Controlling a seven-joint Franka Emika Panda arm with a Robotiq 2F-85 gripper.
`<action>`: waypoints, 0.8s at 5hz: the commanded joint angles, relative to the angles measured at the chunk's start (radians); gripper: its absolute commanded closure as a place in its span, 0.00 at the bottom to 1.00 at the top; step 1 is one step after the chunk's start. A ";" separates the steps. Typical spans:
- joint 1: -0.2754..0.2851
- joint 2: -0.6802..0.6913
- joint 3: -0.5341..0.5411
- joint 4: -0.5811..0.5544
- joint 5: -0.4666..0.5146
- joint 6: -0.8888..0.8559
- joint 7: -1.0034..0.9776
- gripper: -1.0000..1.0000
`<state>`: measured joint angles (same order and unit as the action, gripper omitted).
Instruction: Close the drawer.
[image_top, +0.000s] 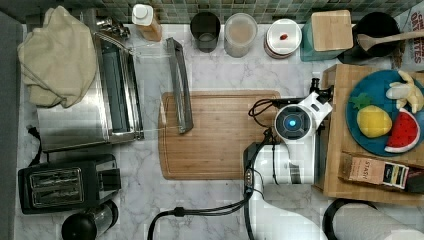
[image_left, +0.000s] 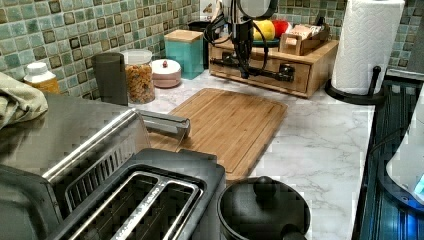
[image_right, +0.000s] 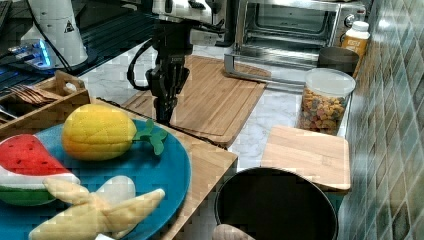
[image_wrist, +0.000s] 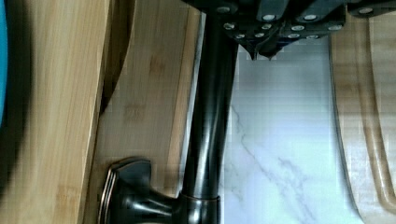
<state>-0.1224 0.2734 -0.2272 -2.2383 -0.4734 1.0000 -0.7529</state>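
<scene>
Hovering pincer (image_left: 244, 74) at the drawer (image_left: 260, 70) front, beside its dark bar handle (image_wrist: 210, 116) | finger spacing: practically closed | drawer sitting in the wooden box under the fruit plate (image_top: 372, 107), seemingly nearly shut | remaining: final push, if any gap is persisting

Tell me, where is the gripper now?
In the left view, the gripper hangs at the drawer front, by its dark handle, beyond the cutting board.
</scene>
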 joint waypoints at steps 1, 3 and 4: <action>-0.155 -0.017 -0.134 0.062 0.060 -0.053 -0.119 1.00; -0.152 -0.016 -0.137 0.062 0.061 -0.053 -0.120 1.00; -0.152 -0.016 -0.137 0.062 0.062 -0.053 -0.120 1.00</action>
<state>-0.1313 0.2703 -0.2292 -2.2383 -0.4077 1.0068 -0.8110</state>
